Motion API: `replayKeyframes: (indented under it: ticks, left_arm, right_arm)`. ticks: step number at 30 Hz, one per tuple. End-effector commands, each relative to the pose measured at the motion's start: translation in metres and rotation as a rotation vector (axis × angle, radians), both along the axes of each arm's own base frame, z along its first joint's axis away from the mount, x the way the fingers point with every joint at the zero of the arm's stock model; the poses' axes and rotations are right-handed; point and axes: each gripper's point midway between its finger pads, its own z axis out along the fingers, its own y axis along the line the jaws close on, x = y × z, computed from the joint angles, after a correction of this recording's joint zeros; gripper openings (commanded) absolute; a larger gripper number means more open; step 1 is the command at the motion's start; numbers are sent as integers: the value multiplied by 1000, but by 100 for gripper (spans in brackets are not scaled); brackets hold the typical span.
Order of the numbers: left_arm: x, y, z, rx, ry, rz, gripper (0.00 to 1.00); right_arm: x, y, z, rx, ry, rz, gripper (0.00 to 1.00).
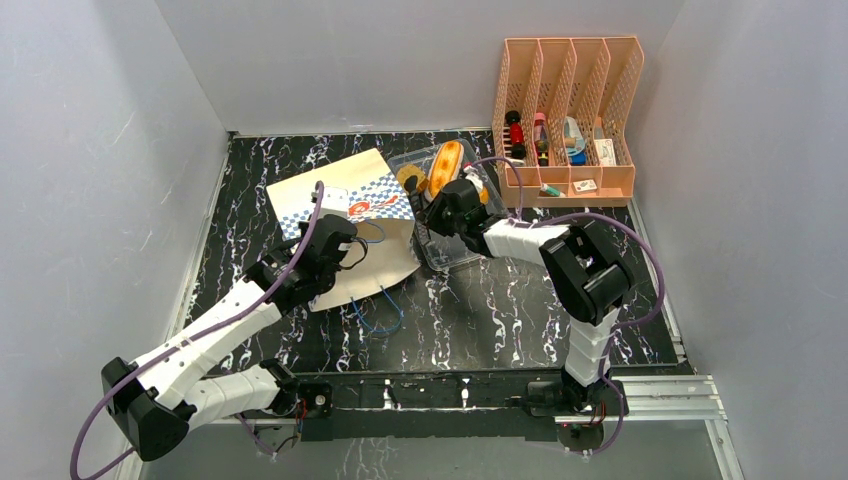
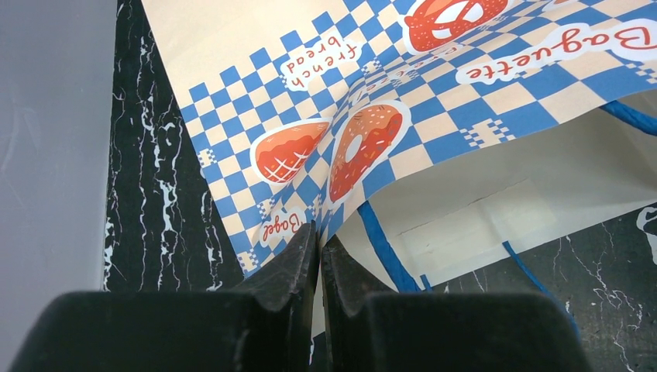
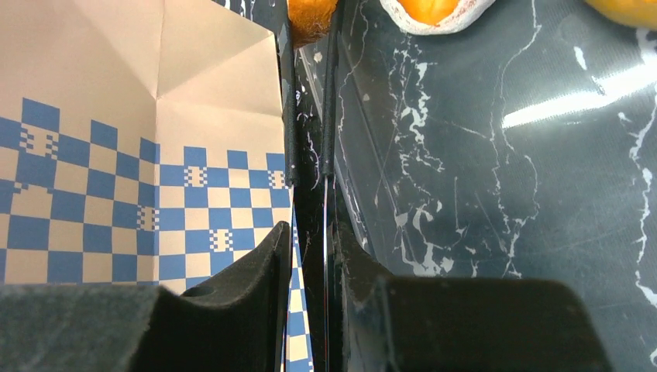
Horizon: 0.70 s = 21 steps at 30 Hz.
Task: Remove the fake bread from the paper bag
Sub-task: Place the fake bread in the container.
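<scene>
The paper bag (image 1: 340,205) lies flat on the table, its mouth toward the near right. My left gripper (image 1: 345,245) is shut on the bag's upper mouth edge (image 2: 320,236) and holds it lifted. The inside (image 2: 496,194) shows only pale paper. The fake bread lies in the clear plastic tray (image 1: 450,250): a long orange bun (image 1: 449,160), a golden donut (image 1: 411,178) and another orange piece (image 1: 482,192) partly hidden by my arm. My right gripper (image 1: 432,212) is shut on a pair of black tongs, between the bag (image 3: 116,155) and the tray floor (image 3: 465,170).
A peach desk organizer (image 1: 565,110) with small items stands at the back right. The bag's blue cord handles (image 1: 378,312) trail onto the table in front of the bag. Grey walls enclose the table on three sides.
</scene>
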Motion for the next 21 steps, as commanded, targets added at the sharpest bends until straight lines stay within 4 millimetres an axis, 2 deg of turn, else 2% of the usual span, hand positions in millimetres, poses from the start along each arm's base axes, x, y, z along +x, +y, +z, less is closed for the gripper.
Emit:
replayKeyframes:
  ticks: [1, 4, 7, 14, 21]
  left_arm:
    - [5, -4, 14, -37, -30, 1, 5]
    - [5, -5, 16, -38, -29, 2, 5]
    - [5, -6, 18, -45, -32, -2, 5]
    - [4, -5, 18, -49, -26, -1, 5]
    - [3, -6, 17, -46, -15, -1, 5]
  right_arm:
    - [25, 9, 35, 75, -102, 9, 14]
    - [25, 5, 30, 90, -86, 6, 25]
    - [21, 3, 28, 118, -76, 9, 31]
    - [8, -2, 21, 149, -52, 6, 33]
    - [-7, -8, 39, 198, -76, 5, 33]
